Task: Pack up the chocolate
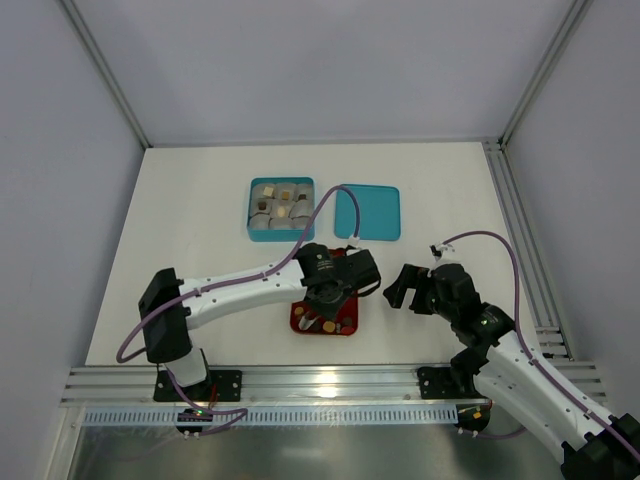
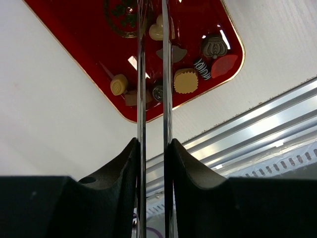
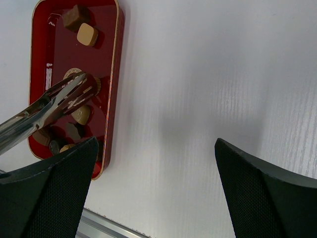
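Note:
Small brown, tan and cream chocolate pieces (image 2: 185, 81) lie in a red tray (image 1: 300, 318) near the table's front edge. The tray also shows in the left wrist view (image 2: 74, 29) and the right wrist view (image 3: 111, 74). My left gripper (image 1: 330, 285) hangs over the tray, shut on metal tongs (image 2: 140, 74). In the right wrist view the tong tips (image 3: 74, 94) are close together, low over the pieces (image 3: 87, 34); whether they hold one I cannot tell. My right gripper (image 1: 405, 290) is open and empty, just right of the tray, over bare table (image 3: 156, 144).
A teal box (image 1: 250, 212) with pale paper cups, some holding chocolates, stands behind the tray. Its teal lid (image 1: 367, 212) lies flat to the box's right. An aluminium rail (image 2: 257, 124) runs along the near edge, close to the tray.

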